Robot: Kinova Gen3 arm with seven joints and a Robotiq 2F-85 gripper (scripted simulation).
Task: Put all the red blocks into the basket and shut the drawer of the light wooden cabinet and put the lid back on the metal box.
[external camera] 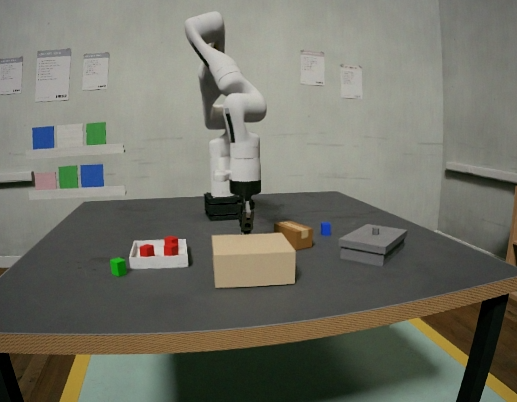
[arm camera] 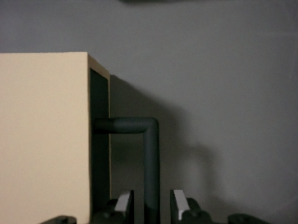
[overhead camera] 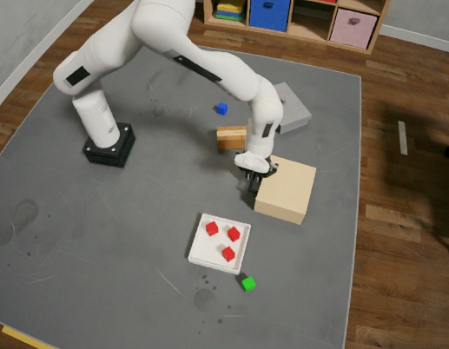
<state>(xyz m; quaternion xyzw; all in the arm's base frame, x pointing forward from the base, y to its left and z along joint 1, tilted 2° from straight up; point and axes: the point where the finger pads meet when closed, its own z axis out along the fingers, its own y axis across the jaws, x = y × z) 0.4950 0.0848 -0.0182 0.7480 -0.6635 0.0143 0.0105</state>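
My gripper (overhead camera: 254,186) (external camera: 246,226) (arm camera: 152,206) is partly open. Its fingertips stand on either side of the dark handle (arm camera: 151,160), with a gap on each side. The handle sticks out of the dark drawer front (arm camera: 99,150), which sits within the frame of the light wooden cabinet (overhead camera: 287,187) (external camera: 254,261) (arm camera: 45,135). The drawer looks shut; its inside is hidden. Three red blocks (overhead camera: 212,228) (overhead camera: 234,233) (overhead camera: 227,253) lie inside the white basket (overhead camera: 214,267) (external camera: 159,262). The grey lid (overhead camera: 294,106) (external camera: 365,239) covers the metal box (external camera: 361,256); whether it is fully down I cannot tell.
A brown cardboard box (overhead camera: 231,140) (external camera: 293,235) stands behind the gripper, partly hidden by the arm in the top view. A blue block (overhead camera: 221,108) (external camera: 325,229) lies beyond it. A green block (overhead camera: 248,284) (external camera: 118,266) lies outside the basket, near its corner.
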